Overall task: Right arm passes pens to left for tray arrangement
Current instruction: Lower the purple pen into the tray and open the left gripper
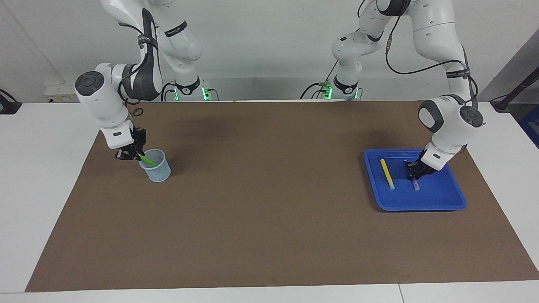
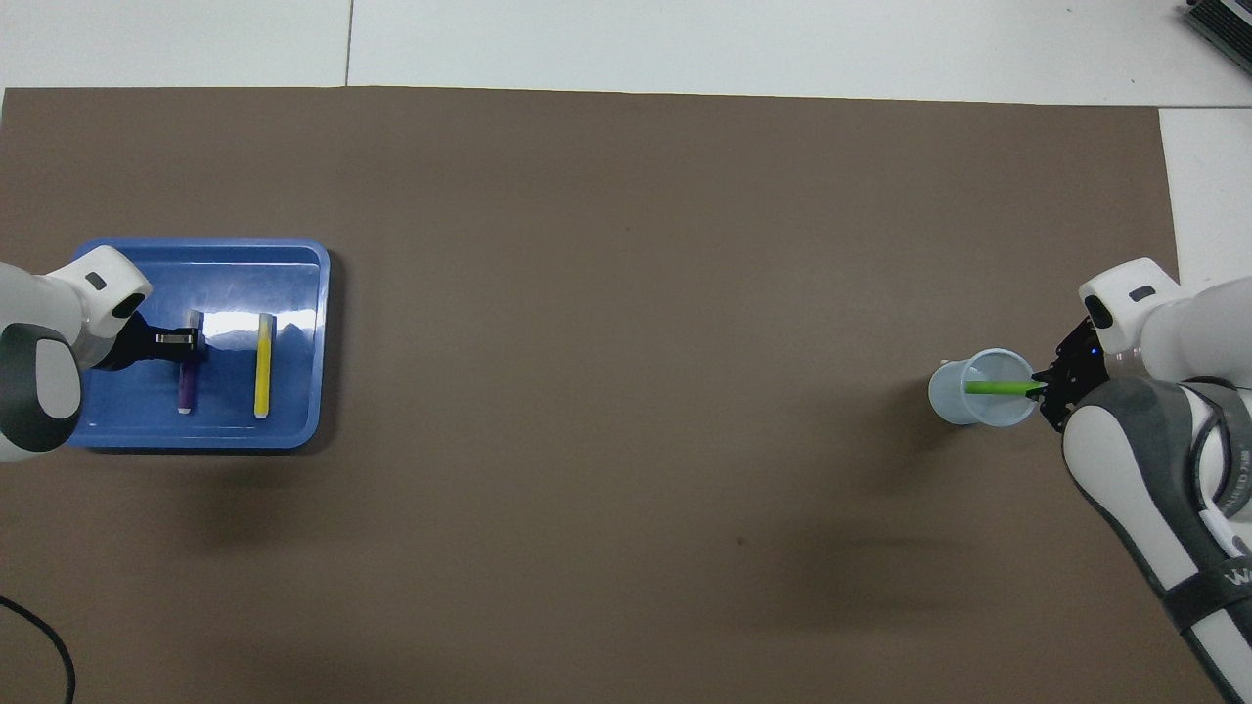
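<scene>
Right gripper (image 1: 134, 156) clamped on slim green pen (image 1: 148, 160) at translucent cup (image 1: 156, 166) rim; left gripper (image 1: 413, 174), aperture indeterminate, over purple pen (image 1: 416, 184) in glossy blue tray (image 1: 438, 198).

At the left edge of the frame you see the blue tray (image 2: 293, 264) with the yellow pen (image 2: 263, 365) and the purple pen (image 2: 186, 386) lying in it side by side. The left gripper (image 2: 188, 339) is over the purple pen. At the right edge, the right gripper (image 2: 1047, 388) is closed on the green pen (image 2: 996, 388), which leans in the pale cup (image 2: 954, 403).

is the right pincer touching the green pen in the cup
Touching: in the overhead view the right pincer is shut on the green pen's upper end, above the cup rim.
</scene>
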Robot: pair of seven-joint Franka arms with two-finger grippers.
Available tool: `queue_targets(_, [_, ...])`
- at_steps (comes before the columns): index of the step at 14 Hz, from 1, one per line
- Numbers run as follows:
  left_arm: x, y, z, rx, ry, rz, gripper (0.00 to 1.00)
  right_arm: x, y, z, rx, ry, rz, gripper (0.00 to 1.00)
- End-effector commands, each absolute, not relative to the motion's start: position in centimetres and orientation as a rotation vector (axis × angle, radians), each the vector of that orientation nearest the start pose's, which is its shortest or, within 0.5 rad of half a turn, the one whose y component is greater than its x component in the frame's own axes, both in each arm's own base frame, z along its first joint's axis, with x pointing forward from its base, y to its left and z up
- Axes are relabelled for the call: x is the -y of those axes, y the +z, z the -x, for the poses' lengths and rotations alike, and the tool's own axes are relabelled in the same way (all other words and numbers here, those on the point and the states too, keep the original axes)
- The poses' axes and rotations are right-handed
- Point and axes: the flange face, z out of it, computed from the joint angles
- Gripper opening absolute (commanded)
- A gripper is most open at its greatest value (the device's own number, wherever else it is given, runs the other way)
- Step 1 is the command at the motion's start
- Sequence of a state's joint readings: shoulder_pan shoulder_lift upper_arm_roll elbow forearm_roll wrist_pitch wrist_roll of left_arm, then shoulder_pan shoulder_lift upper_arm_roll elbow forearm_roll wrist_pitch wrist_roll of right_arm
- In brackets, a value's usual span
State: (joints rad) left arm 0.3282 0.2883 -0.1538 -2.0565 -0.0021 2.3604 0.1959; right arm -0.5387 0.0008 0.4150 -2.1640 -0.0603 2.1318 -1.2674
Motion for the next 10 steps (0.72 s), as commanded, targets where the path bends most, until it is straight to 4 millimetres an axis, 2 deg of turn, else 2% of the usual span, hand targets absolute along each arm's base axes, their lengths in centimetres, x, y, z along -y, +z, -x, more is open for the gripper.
queue_targets(1, [-10.3, 29.9, -58.1, 0.100, 0.013, 3.223, 0.86, 6.6, 39.5, -52.4, 1.730, 0.103, 2.640, 0.00])
queue_targets(2, [-10.0, 30.7, -58.4, 0.127, 0.040, 3.231, 0.91, 6.5, 39.7, -52.5, 1.732, 0.107, 2.635, 0.00])
queue_targets(5, [-9.7, 34.1, -59.3, 0.247, 0.132, 3.236, 0.91, 5.9, 41.9, -53.8, 1.692, 0.101, 2.661, 0.00])
queue_targets(7, [-9.3, 36.9, -59.6, 0.318, 0.174, 3.255, 0.91, 3.5, 43.6, -54.5, 1.661, 0.102, 2.687, 0.00])
queue_targets(10, [-7.7, 40.4, -59.5, 0.460, 0.201, 3.286, 0.91, -0.5, 47.9, -55.2, 1.574, 0.140, 2.730, 0.00])
